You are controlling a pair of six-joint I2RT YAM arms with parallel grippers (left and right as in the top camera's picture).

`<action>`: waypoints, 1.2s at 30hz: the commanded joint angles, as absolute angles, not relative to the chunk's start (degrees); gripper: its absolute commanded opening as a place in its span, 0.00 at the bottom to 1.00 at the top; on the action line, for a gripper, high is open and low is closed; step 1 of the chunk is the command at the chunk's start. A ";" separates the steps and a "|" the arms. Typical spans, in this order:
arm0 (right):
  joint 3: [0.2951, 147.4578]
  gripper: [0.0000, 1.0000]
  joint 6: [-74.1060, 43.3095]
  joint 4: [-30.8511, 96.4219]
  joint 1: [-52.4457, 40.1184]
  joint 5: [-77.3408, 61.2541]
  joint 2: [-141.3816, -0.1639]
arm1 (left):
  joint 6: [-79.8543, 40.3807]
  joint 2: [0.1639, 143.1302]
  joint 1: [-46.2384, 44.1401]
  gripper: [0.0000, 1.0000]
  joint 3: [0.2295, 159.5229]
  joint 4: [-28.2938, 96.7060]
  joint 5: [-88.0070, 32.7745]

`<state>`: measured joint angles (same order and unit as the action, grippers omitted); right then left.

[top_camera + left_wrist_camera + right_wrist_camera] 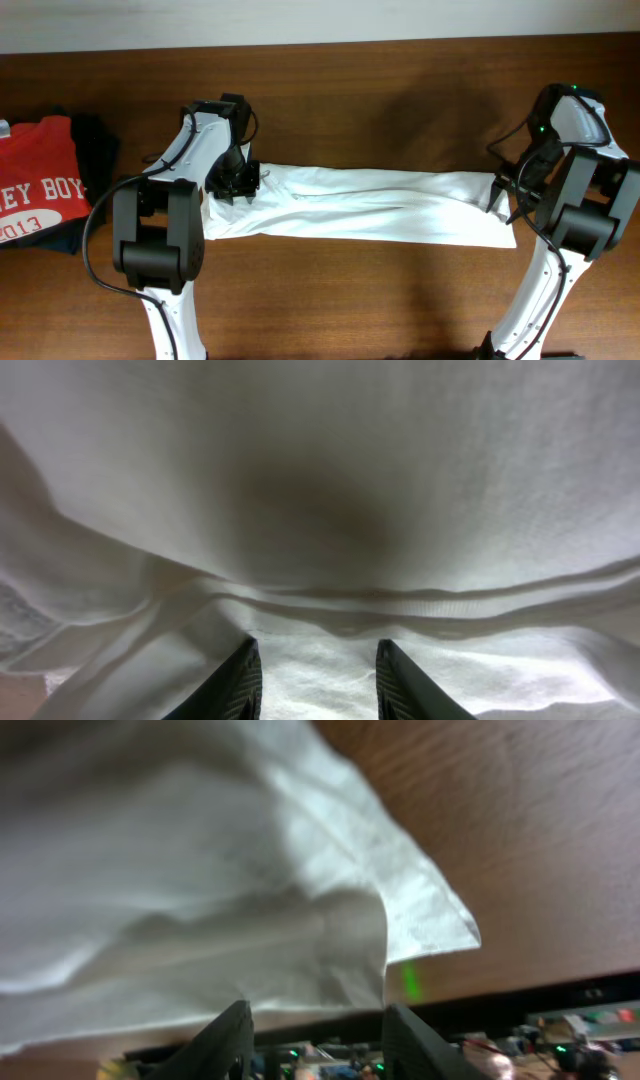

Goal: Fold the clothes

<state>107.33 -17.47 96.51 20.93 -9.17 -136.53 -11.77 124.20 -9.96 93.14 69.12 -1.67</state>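
Observation:
The clothes (370,205), a white T-shirt, lie folded into a long narrow band across the middle of the table. My left gripper (235,180) stands over the band's left end. In the left wrist view its jaws (318,645) are apart, and white cloth (320,490) fills the view and lies between and under the fingertips. My right gripper (505,195) is at the band's right end. In the right wrist view the jaws (318,1010) are open, with the shirt's corner (420,920) just beyond the tips and nothing between them.
A red T-shirt with white lettering (35,185) lies at the left edge, on top of dark folded garments (95,150). Bare brown tabletop (350,100) runs behind and in front of the white band. Both arm bases stand at the near edge.

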 commanded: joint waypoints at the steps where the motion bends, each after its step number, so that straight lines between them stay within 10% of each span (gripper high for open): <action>1: 106.67 0.45 -23.59 94.91 20.47 -10.22 -134.61 | -11.90 123.20 -9.69 0.37 92.77 68.99 -1.04; 6: 105.89 0.42 -25.06 93.78 19.86 -10.39 -134.61 | -11.90 123.20 -9.69 0.39 92.77 68.58 -1.04; 11: 105.89 0.05 -25.58 93.62 19.90 -10.28 -134.61 | -11.90 123.20 -9.69 0.40 92.77 68.34 -1.04; 36: 110.32 0.04 -14.94 91.02 22.48 -0.99 -134.30 | -11.90 123.20 -8.67 0.41 92.71 70.30 0.45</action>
<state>109.10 -20.80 90.00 22.31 3.62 -136.53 -11.77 124.20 -9.19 93.10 70.19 -0.36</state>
